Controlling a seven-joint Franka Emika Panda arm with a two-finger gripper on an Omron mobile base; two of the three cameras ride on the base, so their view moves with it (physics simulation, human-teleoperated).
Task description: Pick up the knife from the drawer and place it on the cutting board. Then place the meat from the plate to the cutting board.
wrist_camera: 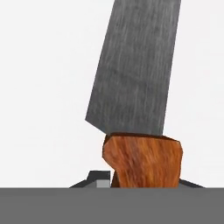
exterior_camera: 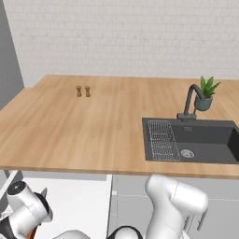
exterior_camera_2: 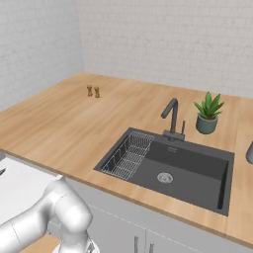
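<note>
Knife (wrist_camera: 135, 87) lies on the white floor of the drawer (wrist_camera: 43, 87), right under the hand. In the hand view its orange-brown handle sits at the bottom between the finger tips, w/ the grey blade running straight up and away from them. So the long axis runs up the picture and crosses the line between the two tips, which suits a pinch across the handle.

Gripper (wrist_camera: 142, 186): dark tips barely show either side of the handle, close in on it. Jaws look narrow and closed on the handle, though the actual contact is hidden below the picture's edge, so the hold is a judgement rather than plain sight.

Left base view: the arm bends down low at bottom left over the open drawer (exterior_camera: 74, 200), below the counter (exterior_camera: 70, 130) edge. Sink (exterior_camera: 196, 140) w/ tap and a plant (exterior_camera: 205, 93) further right, two small shakers (exterior_camera: 83, 91) far back on the counter.

Step in hand: securing the knife. Next prob. a straight lift clear of the drawer front, blade level, before swinging toward the board.
</note>
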